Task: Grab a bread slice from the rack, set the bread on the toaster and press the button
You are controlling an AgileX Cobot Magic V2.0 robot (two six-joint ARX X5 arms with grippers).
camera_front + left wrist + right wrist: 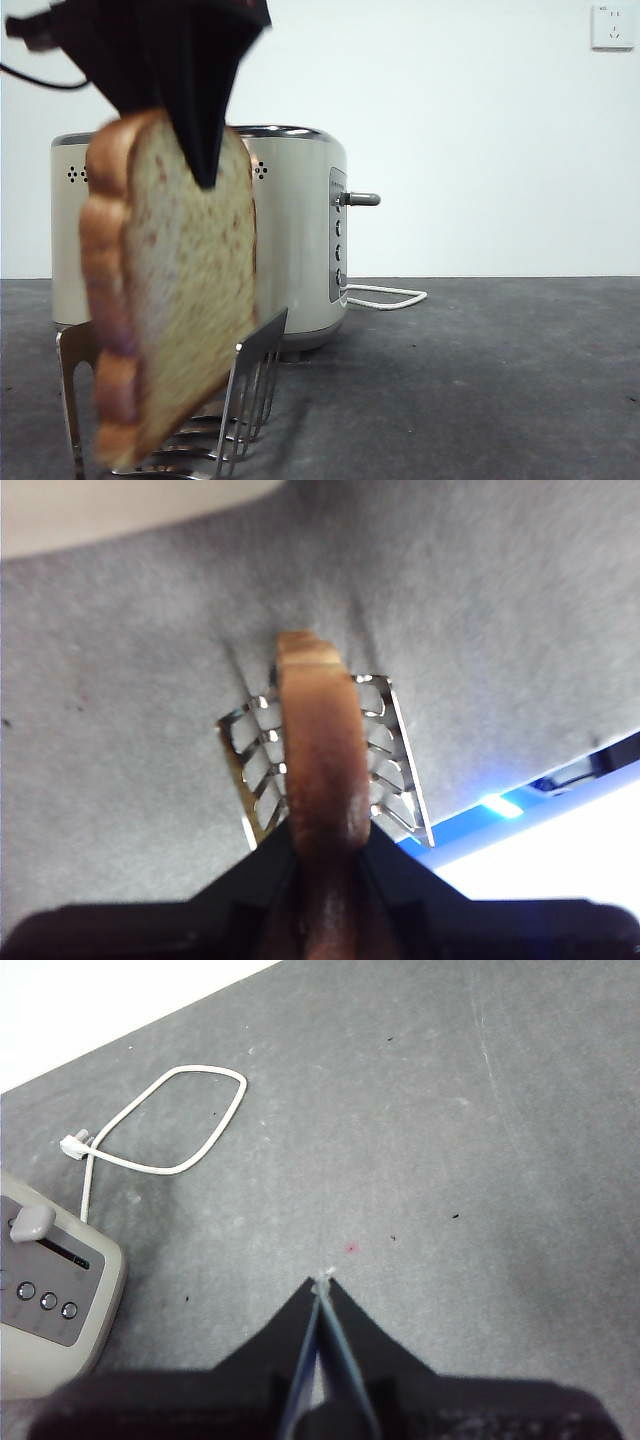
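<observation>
- The rack (170,400) stands at the near left of the grey table (500,380), its shiny comb-like dividers upright; in the left wrist view it shows as rows of steel teeth (390,770) on both sides of the bread.
- The slice of bread (175,300) hangs tilted over the rack, its lower edge down among the dividers; whether it touches them cannot be told. Brown crust runs down its left side, the tan speckled crumb faces the camera.
- The left gripper (205,165) comes down from the top edge, dark and large, and is clamped on the slice's domed top; the left wrist view shows its black jaws pressed against either side of the crust (320,770).
- The toaster (295,230) stands behind the bread, cream-beige with a chrome top rim and small vent holes. No logo or writing can be read on it.
- The button (362,199), a short grey lever, sticks out sideways from the toaster's grey end panel, above a column of small round buttons.
- A white cord (390,296) lies looped on the table just right of the toaster.
- The right gripper (322,1290) hangs over bare table to the side of the toaster's end panel, jaws pressed together with nothing between them.
- A white wall socket (612,26) sits at the upper right, its marking too small to read.
</observation>
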